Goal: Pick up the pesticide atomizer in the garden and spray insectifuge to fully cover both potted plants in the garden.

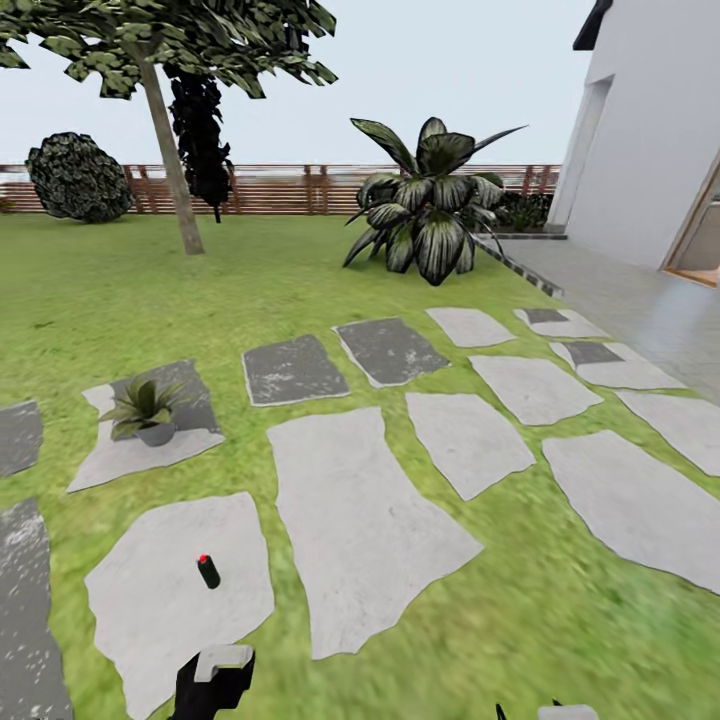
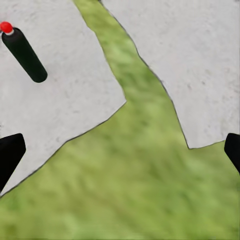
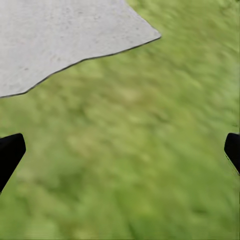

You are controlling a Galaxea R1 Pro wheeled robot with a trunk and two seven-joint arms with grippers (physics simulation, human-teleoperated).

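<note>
— Both claws first: how do they stand?

— Left gripper [image 2: 120, 150] is spread wide, its two black fingertips [image 2: 10, 155] at opposite edges of its wrist view with only grass and pale stone between them, holding nothing. Right gripper [image 3: 120, 150] is just as wide and empty, hanging over the green lawn [image 3: 135, 160] with a corner of a pale grey stepping stone [image 3: 55, 35] beyond it.

— And the sprayer?

— A small black cylindrical atomizer bottle with a red cap [image 1: 208, 571] stands upright on the pale irregular stepping stone [image 1: 150, 610] nearest the robot's left arm [image 1: 212, 680]. In the left wrist view the same bottle [image 2: 23, 53] rests on that stone, well apart from the fingertips, with a strip of grass beside the stone.

— Take the bottle as your mark. What lies beyond it?

— Just past it, on the next stone away from the robot, half dark grey and half pale [image 1: 150, 430], stands a small rosette of pointed green leaves in a round grey pot [image 1: 148, 408]. I cannot tell whether any whitish specks sit on its leaves. Farther off and to the right of the bottle, more grey and white stones [image 1: 390, 350] cross the lawn. Far beyond them rises a big dark-leaved shrub [image 1: 430, 200], a slim tree trunk [image 1: 170, 160], a round clipped bush [image 1: 78, 178], then the slatted wooden fence [image 1: 280, 188]. A white building wall [image 1: 650, 130] stands at the far right.
</note>
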